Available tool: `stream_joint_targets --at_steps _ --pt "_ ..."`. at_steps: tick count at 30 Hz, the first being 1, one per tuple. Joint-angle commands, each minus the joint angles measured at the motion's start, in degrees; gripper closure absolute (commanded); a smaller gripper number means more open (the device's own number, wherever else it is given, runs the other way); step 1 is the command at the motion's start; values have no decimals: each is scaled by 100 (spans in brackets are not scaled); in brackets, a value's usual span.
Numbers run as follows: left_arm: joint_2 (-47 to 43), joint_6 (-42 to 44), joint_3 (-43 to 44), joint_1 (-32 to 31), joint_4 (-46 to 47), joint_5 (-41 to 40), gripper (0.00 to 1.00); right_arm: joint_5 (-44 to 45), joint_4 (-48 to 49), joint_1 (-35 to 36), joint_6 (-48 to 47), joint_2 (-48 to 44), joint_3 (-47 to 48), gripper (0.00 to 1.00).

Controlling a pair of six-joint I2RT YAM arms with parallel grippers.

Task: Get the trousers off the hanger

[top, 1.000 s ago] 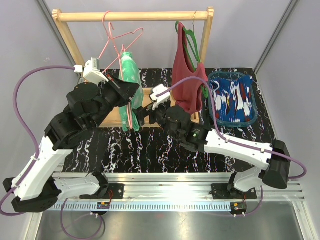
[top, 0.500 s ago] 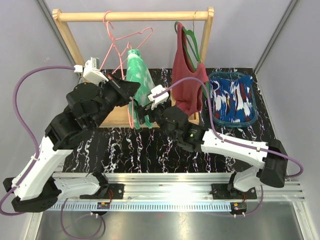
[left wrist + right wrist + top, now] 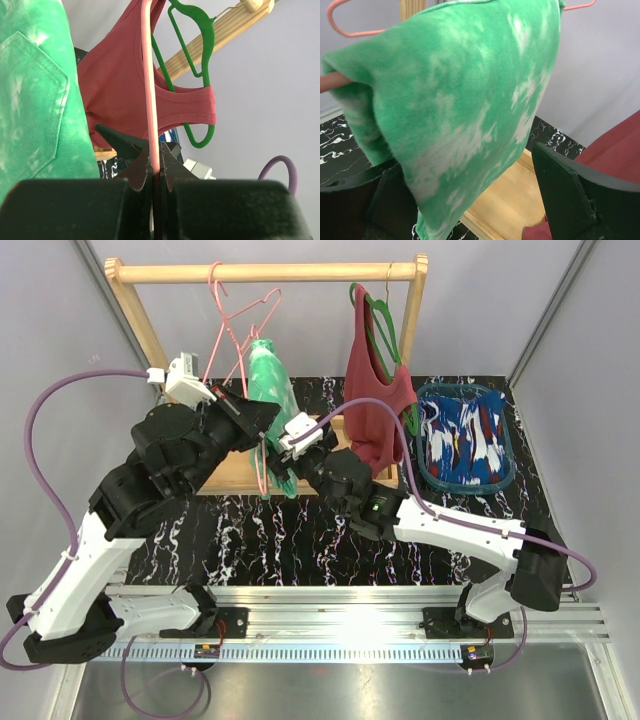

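The bright green trousers (image 3: 270,385) hang over the bar of a pink hanger (image 3: 238,315) on the wooden rail. My left gripper (image 3: 262,437) is shut on the pink hanger's rod (image 3: 151,100), beside the green trousers (image 3: 30,90). My right gripper (image 3: 284,454) is open, and the lower part of the green trousers (image 3: 465,100) hangs between its spread fingers (image 3: 565,200). The blue trousers (image 3: 465,435) with white and red streaks lie in a teal tray at the right.
A maroon tank top (image 3: 378,405) hangs on a green hanger (image 3: 378,325) behind my right arm; both show in the left wrist view (image 3: 125,95). The wooden rack's rail (image 3: 270,272) and base board (image 3: 520,200) stand behind the grippers. The teal tray (image 3: 505,475) sits at the far right.
My right gripper has moved left and forward so that it straddles the green trousers. The trousers and pink hanger have swung and tilted. My left gripper keeps its hold.
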Motion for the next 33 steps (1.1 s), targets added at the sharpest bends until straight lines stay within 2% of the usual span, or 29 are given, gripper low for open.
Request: stream_joint_targets --at_steps 1,12,21,26,30,33 --pt "-113 231 473 -16 1113 -150 100 -419 -13 -208 106 -298 107 9" --pt "115 328 781 -16 937 -378 100 -893 -373 -516 211 -852 -157 7" --pt "159 82 544 -16 1148 -194 100 -1078 -321 -516 729 -272 668 8" --pt "98 20 456 -16 1227 -176 100 -806 391 -516 871 -26 564 9" --pt "98 37 447 -16 1148 -79 100 -577 970 -516 582 150 424 11" --pt "36 2 377 -16 1148 114 100 -682 1734 -516 72 255 221 21"
